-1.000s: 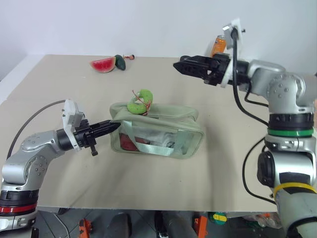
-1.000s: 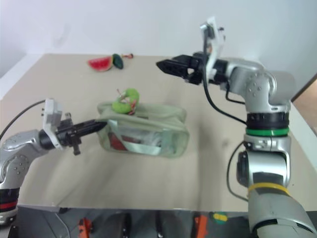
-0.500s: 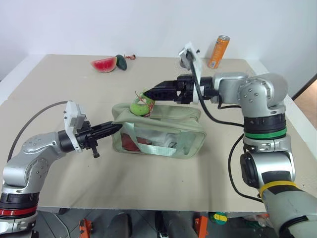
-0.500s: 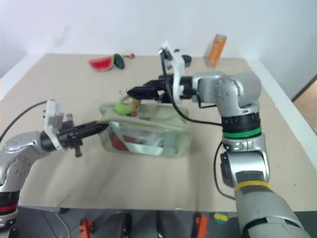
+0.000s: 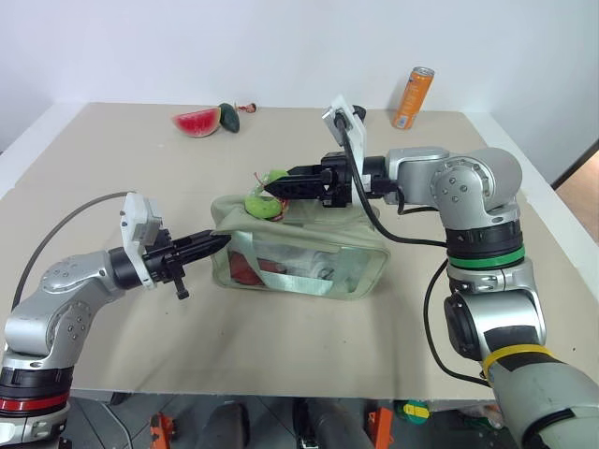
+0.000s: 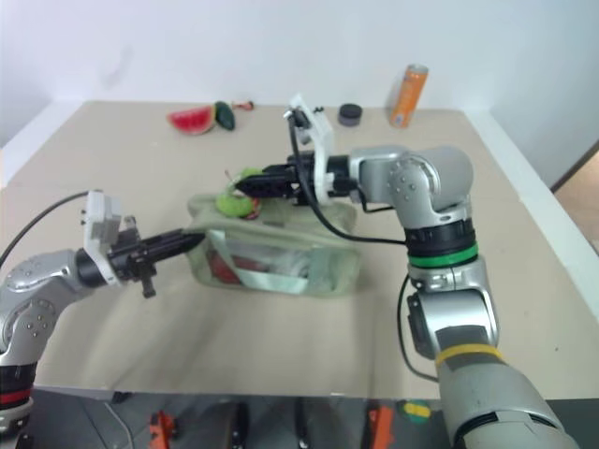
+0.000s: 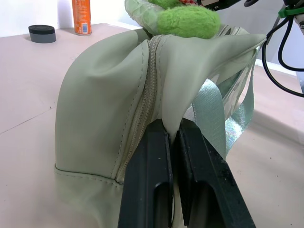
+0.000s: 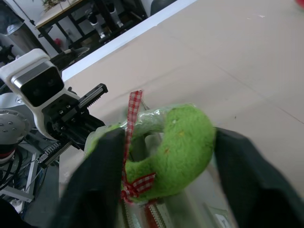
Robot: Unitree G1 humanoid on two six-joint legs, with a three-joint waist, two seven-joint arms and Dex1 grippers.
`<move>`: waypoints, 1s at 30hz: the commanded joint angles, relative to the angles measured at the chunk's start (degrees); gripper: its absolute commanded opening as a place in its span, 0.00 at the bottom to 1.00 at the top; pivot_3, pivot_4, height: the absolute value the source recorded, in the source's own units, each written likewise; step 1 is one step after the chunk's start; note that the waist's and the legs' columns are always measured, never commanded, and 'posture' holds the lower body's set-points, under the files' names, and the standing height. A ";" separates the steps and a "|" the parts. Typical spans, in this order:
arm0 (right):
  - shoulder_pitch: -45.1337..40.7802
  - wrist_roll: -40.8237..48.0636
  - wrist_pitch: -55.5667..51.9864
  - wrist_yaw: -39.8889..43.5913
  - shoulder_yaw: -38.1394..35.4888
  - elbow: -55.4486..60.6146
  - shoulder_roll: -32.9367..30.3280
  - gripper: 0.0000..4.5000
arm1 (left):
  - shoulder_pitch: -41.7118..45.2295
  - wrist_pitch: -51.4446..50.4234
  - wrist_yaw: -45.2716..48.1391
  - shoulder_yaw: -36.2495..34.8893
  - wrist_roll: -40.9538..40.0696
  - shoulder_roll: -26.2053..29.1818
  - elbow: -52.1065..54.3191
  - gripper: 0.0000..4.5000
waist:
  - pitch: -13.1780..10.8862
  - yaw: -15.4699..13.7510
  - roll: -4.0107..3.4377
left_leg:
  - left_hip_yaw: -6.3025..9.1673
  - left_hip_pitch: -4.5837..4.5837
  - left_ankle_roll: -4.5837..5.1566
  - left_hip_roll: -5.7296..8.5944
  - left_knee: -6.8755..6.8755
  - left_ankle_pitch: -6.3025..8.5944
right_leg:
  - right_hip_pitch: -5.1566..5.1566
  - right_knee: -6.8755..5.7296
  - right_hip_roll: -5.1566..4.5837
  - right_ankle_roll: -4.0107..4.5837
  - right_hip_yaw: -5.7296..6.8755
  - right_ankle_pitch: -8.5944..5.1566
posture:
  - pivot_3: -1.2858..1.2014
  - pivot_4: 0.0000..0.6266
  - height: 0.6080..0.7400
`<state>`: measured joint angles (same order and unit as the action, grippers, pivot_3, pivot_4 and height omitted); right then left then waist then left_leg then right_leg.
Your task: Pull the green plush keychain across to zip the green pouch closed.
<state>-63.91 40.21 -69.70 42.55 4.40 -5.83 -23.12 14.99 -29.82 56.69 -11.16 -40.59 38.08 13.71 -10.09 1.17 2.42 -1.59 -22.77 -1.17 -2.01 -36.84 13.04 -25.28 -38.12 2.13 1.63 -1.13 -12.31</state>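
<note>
On top of the green pouch (image 5: 299,253), at its left end, the green plush keychain (image 5: 263,200) is sitting between the right hand's (image 5: 271,190) black fingers (image 8: 240,175), which are straddling it part-open. Left hand (image 5: 217,241) is pinching the pouch's left end fabric, clamped tight. Pouch is resting mid-bench (image 5: 140,178).

A beige table (image 5: 140,168) carries a watermelon slice (image 5: 196,123) at its far left, with a dark green avocado toy (image 5: 227,116) touching its right side and a small reddish bit (image 5: 248,107) just beyond that. At the far right an orange can (image 5: 413,97) stands upright, and a low black round lid (image 6: 350,114) lies near it, to its left. Behind the table rises a plain white wall (image 5: 281,47).
</note>
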 commanded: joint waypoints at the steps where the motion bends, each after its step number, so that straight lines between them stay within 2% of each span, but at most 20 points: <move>1: -0.23 0.36 1.10 1.27 -0.39 2.72 0.16 0.27 | -1.05 -0.43 0.04 1.13 0.38 0.06 0.72 0.00 | 0.00 0.00 0.00 | 0.00 0.00 0.00 0.00 0.00 0.00 | 0.00 0.00 0.00 0.00 0.00 0.00 | 0.52 0.24 1.00; 4: 0.08 0.37 1.40 1.96 -0.22 3.14 0.05 0.05 | -1.06 -0.42 -0.05 1.09 0.39 0.03 0.68 0.00 | 0.00 0.00 0.00 | 0.00 0.00 0.00 0.00 0.00 0.00 | 0.00 0.00 0.01 0.00 0.01 0.00 | 0.52 0.24 1.00; 5: 0.14 0.34 1.43 2.14 -0.24 3.25 -0.02 0.00 | -1.07 -0.41 -0.06 1.08 0.39 0.02 0.66 0.00 | 0.00 0.00 0.00 | 0.00 0.00 0.00 0.00 0.00 0.00 | 0.00 0.00 0.01 0.00 0.01 0.00 | 0.52 0.24 1.00; 13: 0.75 -0.68 2.70 3.56 0.01 4.10 -1.53 0.00 | -0.88 -0.26 -0.12 1.11 0.52 -0.18 0.22 0.00 | 0.00 0.00 0.00 | 0.00 0.00 0.00 0.00 0.00 0.00 | 0.00 0.00 0.00 0.00 0.00 0.00 | 0.52 0.24 1.00; 16: -0.62 -2.42 3.95 2.79 -2.33 1.77 -4.11 0.00 | -0.93 -0.23 -0.16 1.18 0.58 -0.26 0.22 0.00 | 0.00 -0.03 0.00 | 0.00 0.00 0.00 0.01 0.00 0.00 | 0.00 0.00 0.00 0.00 0.00 0.00 | 0.52 0.24 1.00; 23: 3.74 -6.04 13.75 12.23 -5.99 1.59 -21.24 0.00 | -1.47 0.37 -0.46 1.62 1.57 -0.59 -0.16 0.00 | 0.00 -0.12 0.00 | -0.02 -0.07 0.05 0.32 0.02 0.02 | 0.02 0.05 -0.31 -0.16 0.07 -0.10 | 0.52 0.24 1.00; 26: 8.34 -8.35 19.68 17.64 -7.18 4.14 -30.21 0.00 | -1.12 0.50 -0.22 1.82 1.42 -0.51 -0.55 0.00 | -0.01 -0.16 -0.01 | 0.00 -0.08 0.18 0.41 0.01 0.10 | 0.03 0.07 -0.39 -0.21 -0.01 -0.14 | 0.52 0.24 1.00; 30: 16.03 -12.18 27.35 22.65 -7.18 7.80 -38.97 0.00 | 0.12 0.77 0.18 2.39 1.71 -0.59 -1.90 0.00 | -0.01 -0.06 -0.06 | 0.00 -0.06 0.26 0.45 0.01 0.14 | 0.03 0.08 -0.43 -0.32 -0.06 -0.20 | 0.52 0.24 1.00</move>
<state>-48.18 29.58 -45.62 63.56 -0.68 -0.58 -60.30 15.58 -28.59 56.69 -10.22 -40.37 37.21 12.60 -10.10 1.11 2.35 -1.59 -22.80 -0.91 -1.56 -36.83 13.19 -25.25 -38.04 1.71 1.29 -1.18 -12.52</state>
